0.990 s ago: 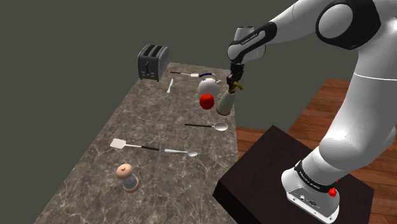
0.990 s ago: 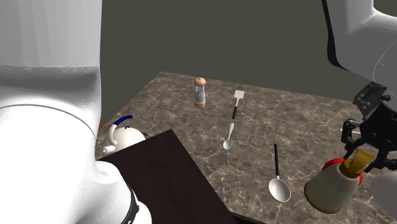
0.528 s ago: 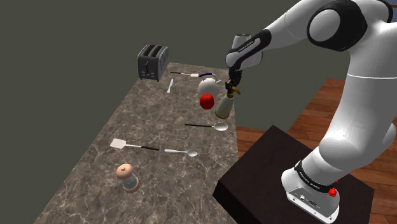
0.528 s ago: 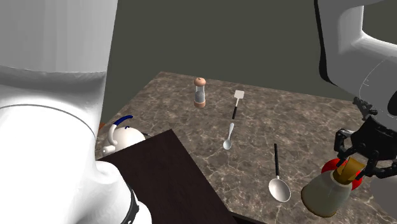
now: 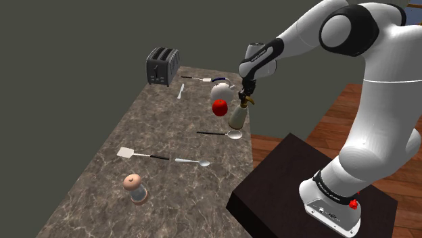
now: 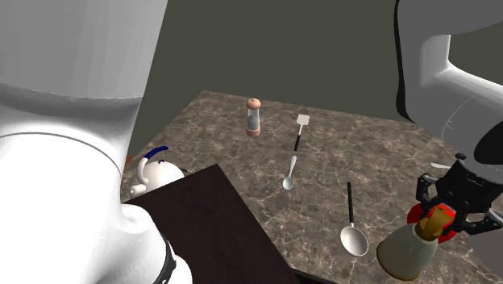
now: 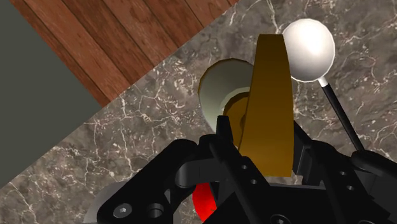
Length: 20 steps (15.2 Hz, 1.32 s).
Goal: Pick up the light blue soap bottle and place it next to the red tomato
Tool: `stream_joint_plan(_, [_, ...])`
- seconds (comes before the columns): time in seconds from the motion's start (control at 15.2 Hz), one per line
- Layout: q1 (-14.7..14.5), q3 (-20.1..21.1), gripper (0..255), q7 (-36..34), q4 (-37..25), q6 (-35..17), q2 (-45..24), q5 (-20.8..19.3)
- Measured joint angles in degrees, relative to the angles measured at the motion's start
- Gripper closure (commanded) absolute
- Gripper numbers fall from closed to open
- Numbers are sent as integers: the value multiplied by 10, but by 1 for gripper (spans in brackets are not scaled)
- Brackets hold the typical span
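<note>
The soap bottle (image 5: pixel 236 117) is drawn cream with a brown-gold pump top. It stands upright near the counter's edge, close to the red tomato (image 5: pixel 220 107) on the shoulder view's right. My gripper (image 5: pixel 246 97) comes down from above and is shut on the pump head. In the second exterior view the bottle (image 6: pixel 405 252) hangs under the gripper (image 6: pixel 444 212), with the tomato (image 6: pixel 416 215) just behind it. In the wrist view the fingers clasp the pump (image 7: pixel 270 95) above the bottle's body (image 7: pixel 218 84). I cannot tell whether its base touches the counter.
A white kettle (image 5: pixel 222 86) sits just behind the tomato. A large spoon (image 5: pixel 224 133) lies in front of the bottle. A spatula (image 5: pixel 138 155), a small spoon (image 5: pixel 193 161) and a grinder (image 5: pixel 136 188) are further along. The toaster (image 5: pixel 163 65) is at the far end and the dark stand (image 5: pixel 297 177) is beside the counter.
The gripper has come down with the bottle, bringing it lower toward the counter and slightly nearer the large spoon. The tomato has not moved.
</note>
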State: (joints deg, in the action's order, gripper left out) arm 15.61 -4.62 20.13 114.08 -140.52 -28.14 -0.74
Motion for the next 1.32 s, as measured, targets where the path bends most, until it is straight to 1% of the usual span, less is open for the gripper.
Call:
stream_joint_plan(0.2, [0, 0, 255, 0, -1, 0, -1, 0])
stream_joint_plan(0.26, [0, 0, 0, 0, -1, -1, -1, 0])
stream_joint_plan(0.66, [0, 0, 0, 0, -1, -1, -1, 0])
stream_joint_plan(0.99, [-4, -1, 0, -3, -7, 49, 44, -3])
stream_joint_plan(1.32, [-4, -2, 0, -2, -7, 56, 50, -3])
